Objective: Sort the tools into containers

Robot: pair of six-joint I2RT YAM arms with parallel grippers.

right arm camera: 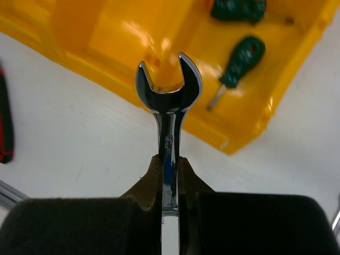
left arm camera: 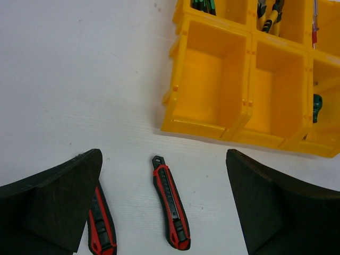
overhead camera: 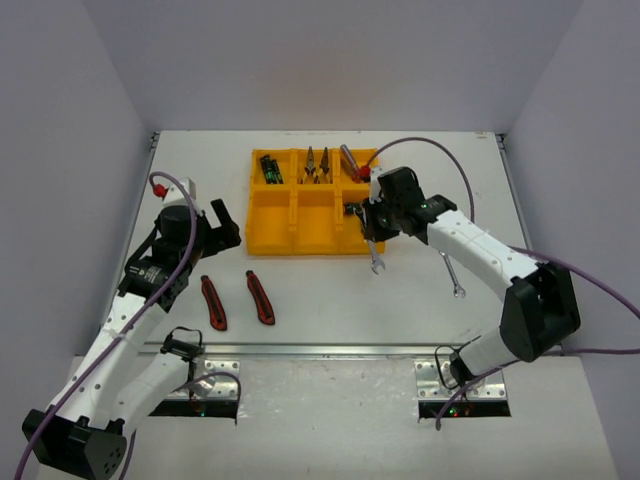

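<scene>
Right claw [right arm camera: 170, 164] is clamped on a silver wrench [right arm camera: 169, 90] above the near right corner of the yellow tray [overhead camera: 300, 245], which sits by the surface's [overhead camera: 400, 300] far edge, while the left claw [left arm camera: 163, 154], spread apart, hovers by two red-black utility knives [left arm camera: 171, 210] lying toward the near left corner.

— How many utility knives [overhead camera: 213, 302]?
— Two, red and black. The yellow-handled pliers [overhead camera: 317, 165] also number two.
— Anything silver?
— One wrench [overhead camera: 372, 250] held up and a second wrench [overhead camera: 452, 274] lying flat, so two.
— Screwdrivers?
— Two green-handled screwdrivers [right arm camera: 241, 61]. The slim dark drivers [overhead camera: 271, 168] are too bunched to count.
— Compartments [overhead camera: 316, 225]?
— Six, in one yellow tray [overhead camera: 270, 225]
</scene>
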